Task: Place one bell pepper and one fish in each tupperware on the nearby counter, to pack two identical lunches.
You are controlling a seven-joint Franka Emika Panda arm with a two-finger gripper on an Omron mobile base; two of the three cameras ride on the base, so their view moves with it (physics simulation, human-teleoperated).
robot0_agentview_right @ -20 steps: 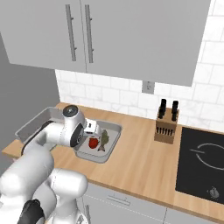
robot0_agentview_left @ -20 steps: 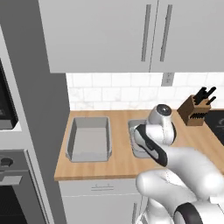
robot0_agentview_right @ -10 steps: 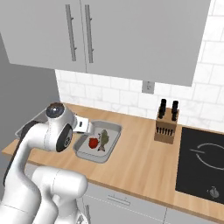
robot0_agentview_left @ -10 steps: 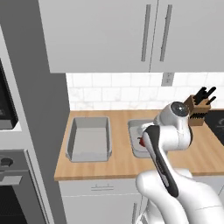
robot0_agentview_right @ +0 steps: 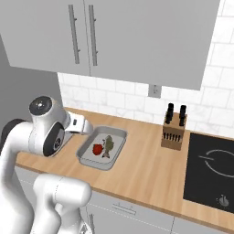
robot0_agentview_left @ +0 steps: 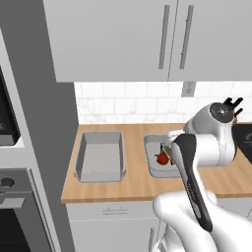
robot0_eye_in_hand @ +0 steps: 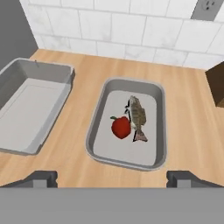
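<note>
A light-brown wooden worktop [robot0_eye_in_hand: 188, 127] runs under pale grey wall cupboards [robot0_agentview_right: 137, 36] and a white tiled wall [robot0_eye_in_hand: 131, 30]. Two shallow pale-grey rectangular tubs with raised rims and rounded corners sit side by side on it, apart from each other. The left tub [robot0_eye_in_hand: 26, 107] has nothing in it. The right tub [robot0_eye_in_hand: 98, 118] holds a small red bell pepper [robot0_eye_in_hand: 121, 127] and a brownish-grey fish [robot0_eye_in_hand: 138, 117], lying just beside each other near its middle, the fish on the side nearer the knife block.

The white robot arm [robot0_agentview_left: 206, 147] is raised above the worktop in front of the right tub. Its claw [robot0_eye_in_hand: 112, 178] hangs above the worktop's near edge, clear of both tubs, its two small dark fingertips [robot0_eye_in_hand: 41, 178] spread wide with nothing between them.

A brown wooden knife block with black handles [robot0_agentview_right: 174, 130] stands upright further right, near a black hob [robot0_agentview_right: 212, 167] set in the worktop. An electric socket [robot0_agentview_right: 155, 91] sits on the tiles above.
</note>
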